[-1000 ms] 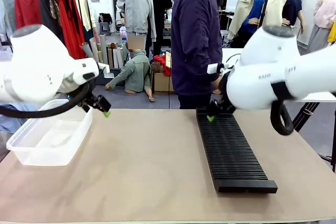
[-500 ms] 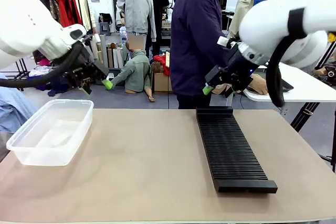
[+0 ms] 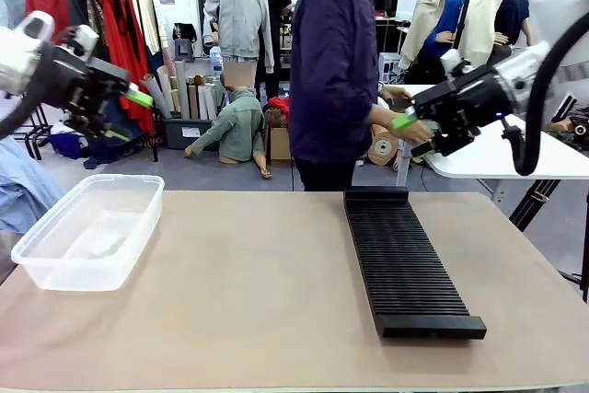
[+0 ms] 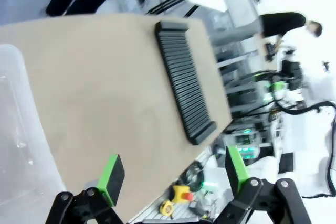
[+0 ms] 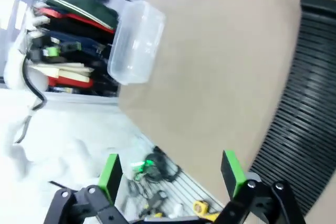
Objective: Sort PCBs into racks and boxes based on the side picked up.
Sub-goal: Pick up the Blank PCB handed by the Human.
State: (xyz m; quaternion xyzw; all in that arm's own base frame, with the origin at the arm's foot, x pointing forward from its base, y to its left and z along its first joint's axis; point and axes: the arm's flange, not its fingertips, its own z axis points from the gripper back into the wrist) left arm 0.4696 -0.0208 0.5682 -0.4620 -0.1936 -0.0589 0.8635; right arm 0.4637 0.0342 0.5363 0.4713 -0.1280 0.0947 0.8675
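The left hand (image 3: pixel 129 113) and right hand (image 3: pixel 413 135) were spread wide and empty, raised above the bench (image 3: pixel 248 301). The clear box (image 3: pixel 87 236) and ribbed rack (image 3: pixel 405 260) sat well apart.

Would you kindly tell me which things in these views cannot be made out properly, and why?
Person's hand, front view: partly behind the right pincer; whether it holds anything is unclear.
Rack, right wrist view: cut by the right edge and blurred; slots indistinct.
Box, left wrist view: cut by the left edge; its contents cannot be judged.
Left pincer, front view: somewhat blurred by motion, though its gap is visible there.
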